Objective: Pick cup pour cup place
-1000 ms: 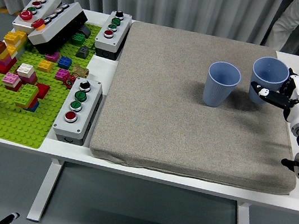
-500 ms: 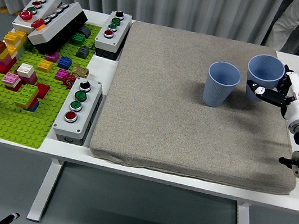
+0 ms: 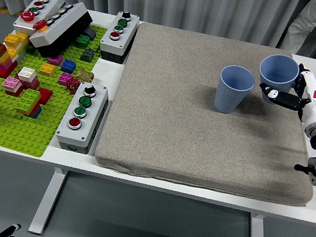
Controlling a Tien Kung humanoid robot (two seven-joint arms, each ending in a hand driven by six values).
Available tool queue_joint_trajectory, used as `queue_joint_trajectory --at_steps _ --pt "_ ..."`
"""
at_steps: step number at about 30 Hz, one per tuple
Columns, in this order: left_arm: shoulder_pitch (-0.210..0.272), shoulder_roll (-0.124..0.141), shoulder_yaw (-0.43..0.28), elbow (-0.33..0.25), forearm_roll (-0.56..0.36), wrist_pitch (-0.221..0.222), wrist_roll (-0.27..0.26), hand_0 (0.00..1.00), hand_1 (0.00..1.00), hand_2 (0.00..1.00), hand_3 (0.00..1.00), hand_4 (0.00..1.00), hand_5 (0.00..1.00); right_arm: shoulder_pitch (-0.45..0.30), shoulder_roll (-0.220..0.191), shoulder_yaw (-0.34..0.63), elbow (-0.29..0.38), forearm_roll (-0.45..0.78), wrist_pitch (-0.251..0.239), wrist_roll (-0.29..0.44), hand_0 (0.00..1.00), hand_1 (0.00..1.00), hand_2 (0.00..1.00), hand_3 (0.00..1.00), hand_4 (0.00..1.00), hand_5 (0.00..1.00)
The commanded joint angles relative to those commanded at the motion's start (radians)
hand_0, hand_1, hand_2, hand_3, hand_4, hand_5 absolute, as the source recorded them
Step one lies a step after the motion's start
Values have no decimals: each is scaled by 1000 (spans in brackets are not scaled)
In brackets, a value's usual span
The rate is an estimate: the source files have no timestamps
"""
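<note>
Cup point(image 3: 278, 71) sits gripped in the right robot hand point(image 3: 291, 94), fingers curled around it, beside the second cup point(image 3: 234, 89) on the mat point(image 3: 170, 114).

Two cups, one point(image 3: 235, 89) and the other point(image 3: 278, 74), are pale blue on a grey-brown woven mat point(image 3: 207, 114). The baseplate point(image 3: 18, 126) is lime green under red, yellow, pink and blue bricks point(image 3: 21, 88). The table point(image 3: 79, 163) is white.

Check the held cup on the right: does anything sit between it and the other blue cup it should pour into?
Nothing visible does. The right hand grips the held cup, and only bare grey mat lies between it and the standing blue cup just to its left.
</note>
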Motion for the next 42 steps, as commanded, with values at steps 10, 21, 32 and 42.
queue_joint_trajectory --at_steps 10,21,32,42 --pt "-1 0 -2 0 0 1 0 822 801 887 786 637 982 13 5 -17 33 -162 -22 -29 697 677 571 611 683 79" --pt "4 0 1 0 -2 1 1 822 800 887 786 638 982 12 6 -13 40 -167 -28 -29 697 678 572 611 681 77" --pt "4 1 0 0 -1 1 1 822 801 887 787 638 982 15 4 -10 56 -317 -48 -51 699 679 570 611 681 77" --pt "2 1 -1 0 -1 2 0 822 801 887 787 638 982 20 3 -16 80 -448 -50 -82 699 678 568 611 680 77"
